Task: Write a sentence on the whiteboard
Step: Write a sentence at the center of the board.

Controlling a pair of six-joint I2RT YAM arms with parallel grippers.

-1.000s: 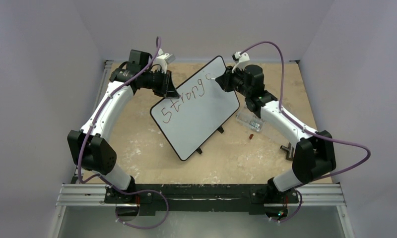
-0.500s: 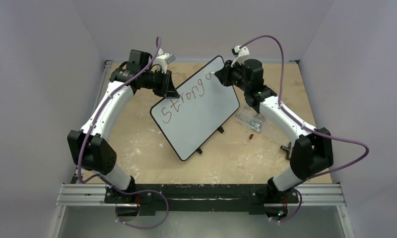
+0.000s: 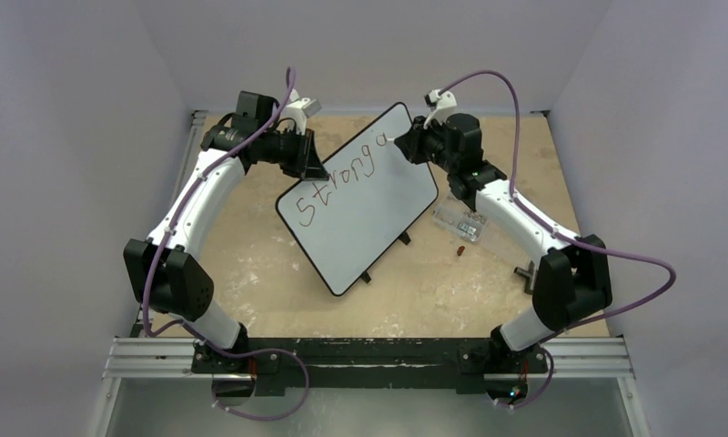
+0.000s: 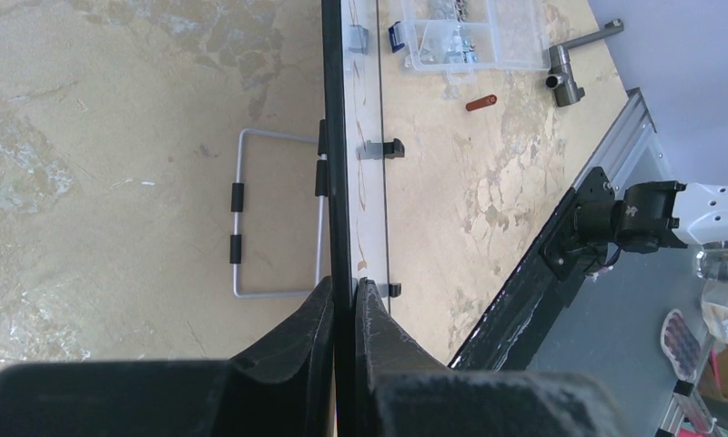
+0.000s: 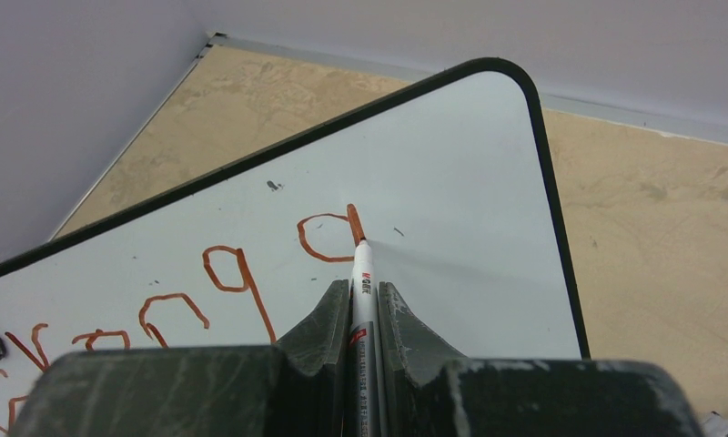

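The whiteboard stands tilted at the table's middle. It also shows in the right wrist view and edge-on in the left wrist view. My left gripper is shut on its upper left rim. The sentence reads "Strong" in reddish-brown, followed by a rounded letter near the far corner. My right gripper is shut on a red-and-white marker. The marker's tip touches the board at the right side of that rounded letter.
A clear plastic box of metal bits lies right of the board, with a small red piece and a metal fitting near it. A wire stand sits behind the board. Walls close in at the back and both sides.
My right gripper has shifted slightly. The open curve after "Strong" has been closed into a rounded letter. The left arm has not moved.
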